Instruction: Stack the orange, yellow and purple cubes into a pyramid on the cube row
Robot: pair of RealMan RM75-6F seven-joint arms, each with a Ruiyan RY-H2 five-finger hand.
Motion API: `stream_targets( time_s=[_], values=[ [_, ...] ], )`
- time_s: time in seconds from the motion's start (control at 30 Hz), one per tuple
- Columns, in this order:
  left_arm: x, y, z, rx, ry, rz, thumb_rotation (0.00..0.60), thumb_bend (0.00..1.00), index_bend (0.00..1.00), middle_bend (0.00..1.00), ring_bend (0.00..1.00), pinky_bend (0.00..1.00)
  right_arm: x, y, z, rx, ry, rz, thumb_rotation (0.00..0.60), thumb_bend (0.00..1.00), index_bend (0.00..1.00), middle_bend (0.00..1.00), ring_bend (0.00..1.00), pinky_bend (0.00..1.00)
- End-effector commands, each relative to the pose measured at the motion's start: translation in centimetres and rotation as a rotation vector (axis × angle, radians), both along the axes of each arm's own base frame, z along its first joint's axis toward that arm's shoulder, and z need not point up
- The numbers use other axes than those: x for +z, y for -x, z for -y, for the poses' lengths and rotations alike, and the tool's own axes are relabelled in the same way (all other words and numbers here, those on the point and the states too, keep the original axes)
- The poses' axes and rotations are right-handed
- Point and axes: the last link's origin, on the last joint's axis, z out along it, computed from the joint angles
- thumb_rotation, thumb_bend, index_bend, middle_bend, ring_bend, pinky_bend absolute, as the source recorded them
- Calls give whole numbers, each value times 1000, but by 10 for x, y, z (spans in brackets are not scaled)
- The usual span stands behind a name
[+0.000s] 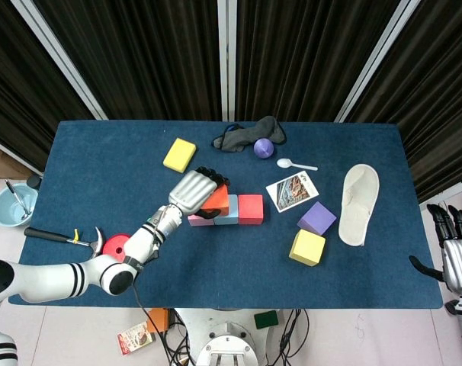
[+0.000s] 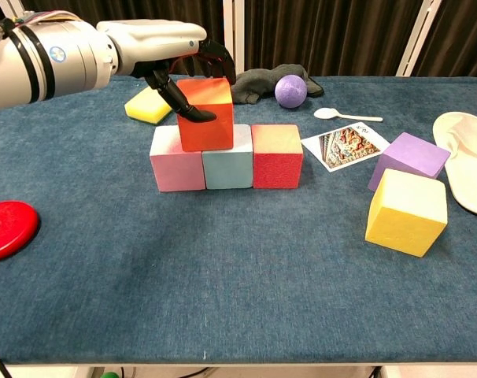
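Nearest the chest camera, right of the cube row (image 2: 227,161), sits one yellow cube (image 2: 406,211) on the blue surface (image 2: 223,276), its faces plain and matte. Just behind it, touching or nearly so, lies one purple cube (image 2: 409,158), turned at an angle. Far left of the row, well back from the surface's near edge, rests one red disc (image 2: 6,228) with a hole.

Three cubes make up the row: pink, light blue and red, side by side and touching. On top of it stands the single orange cube (image 2: 205,115), straddling the pink and light blue cubes, upright with a smooth, slightly shaded front face. The left hand (image 2: 185,67) wraps it from the back and left, dark fingers (image 2: 215,57) curled over its top edge and the thumb pressed on its front face, so it grips the cube.

Just right of the row lies one printed card (image 2: 345,146); its writing is too small to read. Behind the row are one yellow sponge (image 2: 149,106), one dark cloth (image 2: 268,82), one purple ball (image 2: 290,90) and one white spoon (image 2: 345,116). One white slipper (image 2: 467,157) lies far right of the row.

Off the surface's right edge in the head view, the right hand (image 1: 456,252) hangs holding nothing, its fingers straight and slightly apart.
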Motion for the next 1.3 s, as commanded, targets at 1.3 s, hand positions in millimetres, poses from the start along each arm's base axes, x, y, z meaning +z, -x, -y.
stream_targets(
  time_s=[1.3],
  values=[
    [0,3,4,-53,1,-8,447,224,219,191,164,238,2,0,-1,-3,4,12,600,124,0,69,0,60]
  ],
)
